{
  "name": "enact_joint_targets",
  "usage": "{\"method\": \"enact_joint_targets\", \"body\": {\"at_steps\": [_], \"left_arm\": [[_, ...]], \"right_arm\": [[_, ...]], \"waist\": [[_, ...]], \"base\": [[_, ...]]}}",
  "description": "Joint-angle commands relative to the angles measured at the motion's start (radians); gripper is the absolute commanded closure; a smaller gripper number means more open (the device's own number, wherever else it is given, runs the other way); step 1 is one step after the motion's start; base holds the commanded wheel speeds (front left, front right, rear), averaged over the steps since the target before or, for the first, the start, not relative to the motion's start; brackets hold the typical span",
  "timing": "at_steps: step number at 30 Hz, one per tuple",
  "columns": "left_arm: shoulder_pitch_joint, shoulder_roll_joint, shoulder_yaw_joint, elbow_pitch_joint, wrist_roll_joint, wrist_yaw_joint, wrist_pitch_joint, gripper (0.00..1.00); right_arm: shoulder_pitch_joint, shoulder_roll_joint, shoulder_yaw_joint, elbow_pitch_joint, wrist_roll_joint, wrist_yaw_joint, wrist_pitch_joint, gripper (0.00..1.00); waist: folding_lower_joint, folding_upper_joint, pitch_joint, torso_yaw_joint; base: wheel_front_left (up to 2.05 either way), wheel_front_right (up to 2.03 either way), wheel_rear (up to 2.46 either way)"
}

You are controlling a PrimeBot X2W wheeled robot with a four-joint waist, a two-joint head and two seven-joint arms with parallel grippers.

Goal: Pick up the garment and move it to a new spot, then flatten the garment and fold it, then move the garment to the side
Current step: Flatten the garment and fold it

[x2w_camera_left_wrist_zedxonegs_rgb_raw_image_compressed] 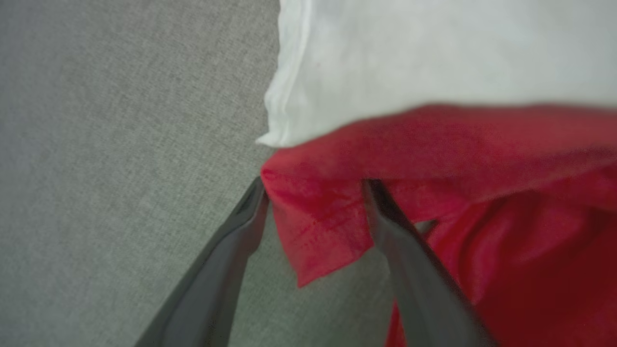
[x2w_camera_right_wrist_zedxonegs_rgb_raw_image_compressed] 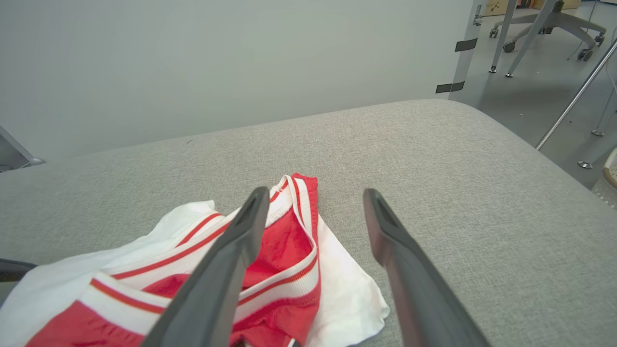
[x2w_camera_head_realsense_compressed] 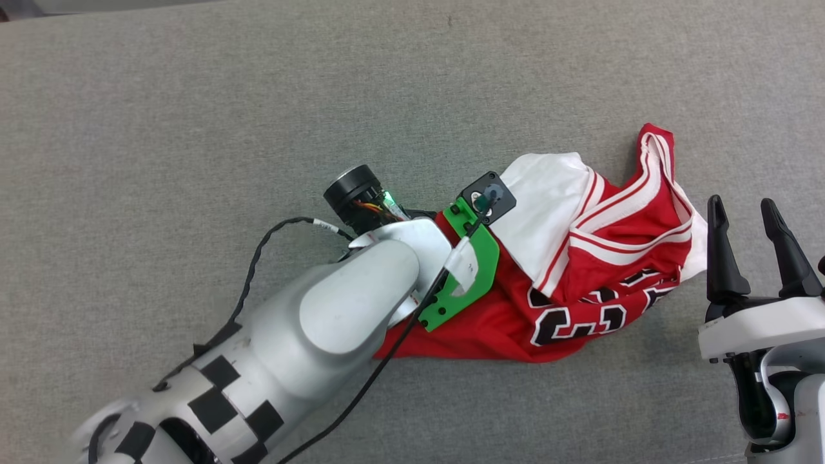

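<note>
The garment (x2w_camera_head_realsense_compressed: 599, 270) lies crumpled on the grey padded surface, right of centre in the head view. It is red, with a white sleeve on top, striped trim and black numerals. My left arm (x2w_camera_head_realsense_compressed: 348, 309) reaches from the lower left to its left edge, and the wrist hides the fingers there. In the left wrist view my left gripper (x2w_camera_left_wrist_zedxonegs_rgb_raw_image_compressed: 315, 193) is open, its two fingers standing either side of a red corner fold of the garment (x2w_camera_left_wrist_zedxonegs_rgb_raw_image_compressed: 318, 231). My right gripper (x2w_camera_head_realsense_compressed: 741, 205) is open just right of the garment, holding nothing. Its wrist view has the right gripper (x2w_camera_right_wrist_zedxonegs_rgb_raw_image_compressed: 313, 202) beside the garment (x2w_camera_right_wrist_zedxonegs_rgb_raw_image_compressed: 284, 250).
The grey padded surface (x2w_camera_head_realsense_compressed: 193, 129) stretches wide to the left and back. Its rounded right edge (x2w_camera_right_wrist_zedxonegs_rgb_raw_image_compressed: 554, 164) drops to a floor with chair and table legs (x2w_camera_right_wrist_zedxonegs_rgb_raw_image_compressed: 544, 24). A pale wall (x2w_camera_right_wrist_zedxonegs_rgb_raw_image_compressed: 193, 58) stands behind. A black cable (x2w_camera_head_realsense_compressed: 258, 258) loops beside the left arm.
</note>
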Motion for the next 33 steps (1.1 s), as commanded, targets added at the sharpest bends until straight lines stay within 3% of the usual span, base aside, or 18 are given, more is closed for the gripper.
{"method": "enact_joint_targets", "body": {"at_steps": [1,2,3,4,5,11,19,26,28,33], "left_arm": [[0.008,0.017,-0.051,0.028,-0.026,-0.003,0.035,0.00],[0.004,0.024,-0.083,0.034,-0.053,-0.003,0.055,0.00],[-0.001,0.030,-0.110,0.035,-0.074,-0.003,0.069,0.42],[-0.008,0.039,-0.140,0.034,-0.096,-0.003,0.078,0.95],[-0.012,0.045,-0.159,0.034,-0.115,-0.003,0.085,1.00],[-0.048,0.073,-0.147,0.038,-0.177,-0.002,-0.007,1.00],[0.012,0.161,-0.074,-0.054,-0.190,0.088,-0.154,1.00],[0.156,0.321,-0.016,-0.265,-0.218,0.217,-0.200,1.00],[0.238,0.393,0.022,-0.365,-0.245,0.288,-0.216,1.00],[0.394,0.485,0.093,-0.491,-0.313,0.412,-0.257,1.00]], "right_arm": [[-0.018,-0.003,0.003,0.005,0.012,-0.001,-0.008,0.00],[-0.019,-0.004,0.003,0.008,0.012,-0.001,-0.010,0.00],[-0.020,-0.004,0.004,0.009,0.012,-0.001,-0.011,0.00],[-0.021,-0.005,0.004,0.010,0.012,-0.001,-0.013,0.00],[-0.022,-0.005,0.004,0.010,0.012,-0.001,-0.014,0.00],[-0.020,-0.006,-0.006,0.003,0.007,-0.001,-0.017,0.00],[0.009,-0.009,-0.033,-0.020,-0.005,-0.001,-0.001,0.00],[0.043,-0.006,-0.059,-0.049,-0.013,-0.001,0.021,0.00],[0.059,-0.003,-0.065,-0.062,-0.016,-0.001,0.029,0.00],[0.078,0.001,-0.066,-0.073,-0.018,-0.001,0.039,0.00]], "waist": [[-0.0001,0.0000,0.011,-0.011],[-0.0001,0.0000,0.011,-0.013],[-0.0001,0.0000,0.011,-0.015],[-0.0001,0.0000,0.011,-0.016],[-0.0001,0.0000,0.011,-0.016],[-0.0001,0.0000,-0.003,0.002],[-0.0001,0.0000,-0.063,0.062],[-0.0001,0.0000,-0.113,0.121],[-0.0001,0.0000,-0.129,0.140],[-0.0001,0.0000,-0.155,0.162]], "base": [[0.00,0.00,0.00],[0.00,0.00,0.00],[0.00,0.00,0.00],[0.00,0.00,0.00],[0.00,0.00,0.00],[0.00,0.00,0.00],[0.00,0.00,0.00],[0.00,0.00,0.00],[0.00,0.00,0.00],[0.00,0.00,0.00]]}}
